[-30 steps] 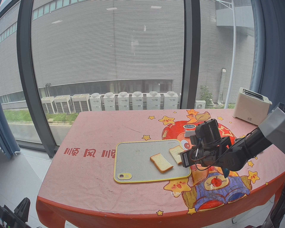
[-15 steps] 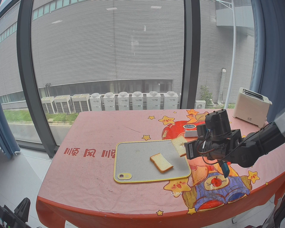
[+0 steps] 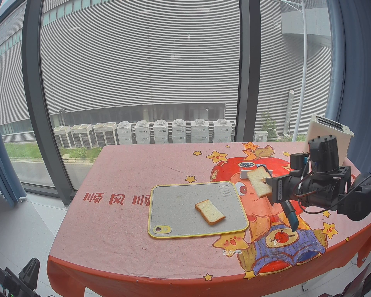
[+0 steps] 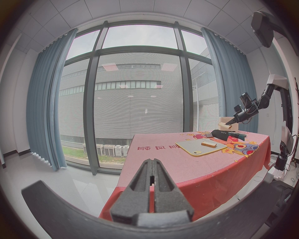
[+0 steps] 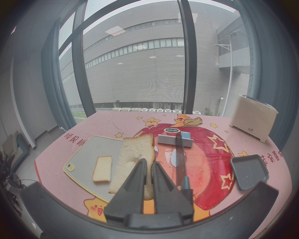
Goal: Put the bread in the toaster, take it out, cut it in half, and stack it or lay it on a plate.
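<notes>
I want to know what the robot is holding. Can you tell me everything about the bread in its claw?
The piece of bread is pale and soft-looking with a tan crust along its edges. The right claw is shut on one end and holds it in the air, tilted, over the pink tablecloth between the cutting board and the toaster. Nothing else touches it.

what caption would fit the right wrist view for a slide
Right pincer holding one bread slice aloft; the second slice lies on the cutting board.

Office-type room: tall windows (image 4: 140, 77), tiled ceiling (image 4: 140, 7), curtains (image 4: 43, 102).
</notes>
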Motion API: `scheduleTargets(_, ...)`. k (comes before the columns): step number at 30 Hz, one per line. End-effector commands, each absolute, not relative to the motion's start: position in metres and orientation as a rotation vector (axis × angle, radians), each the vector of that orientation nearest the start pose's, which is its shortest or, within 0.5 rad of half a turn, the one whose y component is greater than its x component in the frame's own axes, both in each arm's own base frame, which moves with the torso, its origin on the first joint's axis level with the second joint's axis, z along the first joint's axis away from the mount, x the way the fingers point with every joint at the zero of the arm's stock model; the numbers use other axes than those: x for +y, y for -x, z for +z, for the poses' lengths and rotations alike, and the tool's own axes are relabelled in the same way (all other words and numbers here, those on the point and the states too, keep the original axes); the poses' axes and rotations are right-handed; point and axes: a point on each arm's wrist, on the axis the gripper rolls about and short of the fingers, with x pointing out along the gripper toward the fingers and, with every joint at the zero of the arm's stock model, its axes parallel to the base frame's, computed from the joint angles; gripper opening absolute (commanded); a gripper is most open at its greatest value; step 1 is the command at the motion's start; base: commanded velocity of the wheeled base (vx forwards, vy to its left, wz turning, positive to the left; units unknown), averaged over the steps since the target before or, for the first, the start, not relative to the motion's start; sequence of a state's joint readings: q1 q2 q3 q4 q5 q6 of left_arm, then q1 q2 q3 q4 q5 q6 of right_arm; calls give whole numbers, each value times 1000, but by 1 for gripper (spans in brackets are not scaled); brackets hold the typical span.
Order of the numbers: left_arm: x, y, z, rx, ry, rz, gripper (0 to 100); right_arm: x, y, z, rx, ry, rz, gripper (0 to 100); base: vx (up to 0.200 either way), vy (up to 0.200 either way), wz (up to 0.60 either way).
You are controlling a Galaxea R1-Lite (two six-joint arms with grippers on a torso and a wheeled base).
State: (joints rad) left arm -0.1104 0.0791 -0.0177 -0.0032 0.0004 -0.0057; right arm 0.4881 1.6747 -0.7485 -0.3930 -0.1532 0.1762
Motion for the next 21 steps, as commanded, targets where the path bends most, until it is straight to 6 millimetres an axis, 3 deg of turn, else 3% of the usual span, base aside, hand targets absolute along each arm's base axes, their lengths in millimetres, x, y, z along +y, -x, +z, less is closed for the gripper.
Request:
scheduleTargets(1, 2, 17, 77, 78, 2, -109, 0, 113, -241, 161, 503, -23, 252, 0, 0, -200, 0)
scheduleTargets(8, 2, 17, 77, 75, 2, -107, 0, 92, -227, 160, 509, -35, 206, 0, 0, -200, 0)
scheduleTargets(21, 2, 17, 77, 77, 2, -107, 0, 75, -231, 149, 540, -46, 135, 0, 0, -200, 0)
